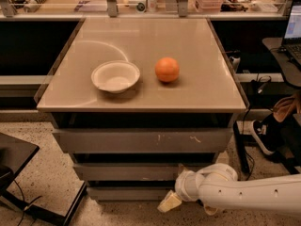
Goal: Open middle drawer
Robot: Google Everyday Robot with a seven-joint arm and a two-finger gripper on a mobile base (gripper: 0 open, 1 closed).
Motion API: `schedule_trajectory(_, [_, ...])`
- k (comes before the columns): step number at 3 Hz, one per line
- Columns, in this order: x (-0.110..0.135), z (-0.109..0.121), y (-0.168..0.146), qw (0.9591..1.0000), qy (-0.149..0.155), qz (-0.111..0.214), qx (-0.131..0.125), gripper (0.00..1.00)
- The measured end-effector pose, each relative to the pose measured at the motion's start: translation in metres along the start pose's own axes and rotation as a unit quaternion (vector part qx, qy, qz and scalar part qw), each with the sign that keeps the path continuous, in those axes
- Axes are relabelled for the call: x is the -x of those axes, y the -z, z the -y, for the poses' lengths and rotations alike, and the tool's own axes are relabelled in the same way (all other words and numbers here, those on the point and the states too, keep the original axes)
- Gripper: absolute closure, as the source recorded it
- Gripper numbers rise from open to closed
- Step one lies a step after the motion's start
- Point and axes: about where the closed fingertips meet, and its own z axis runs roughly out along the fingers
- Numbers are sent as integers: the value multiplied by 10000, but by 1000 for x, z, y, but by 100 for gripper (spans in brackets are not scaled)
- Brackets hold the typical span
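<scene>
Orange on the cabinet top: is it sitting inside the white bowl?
No, the orange rests on the cabinet top beside the bowl, apart from it; the tool sits low by the middle drawer.

Smooth white plastic-looking pincer point(173, 188) low beside matt grey middle drawer point(122, 172), glossy smooth worktop point(202, 91) above it, speckled floor point(44, 180) leftward

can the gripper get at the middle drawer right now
Probably yes. The gripper is low at the right end of the middle drawer front, with nothing between them. The front has no handle, so a hold may have to come from its top edge.
</scene>
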Motion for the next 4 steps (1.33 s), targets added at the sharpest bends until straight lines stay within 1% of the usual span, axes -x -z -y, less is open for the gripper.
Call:
schedule_trajectory(1, [-2, 6, -6, 10000, -36, -10, -18, 0])
schedule_trajectory(2, [13, 41, -6, 9991, -72, 279, -316, 0])
schedule_trajectory(3, [10, 62, -25, 9982, -104, 431, -410, 0])
schedule_trajectory(4, [10, 62, -25, 9982, -104, 431, -409, 0])
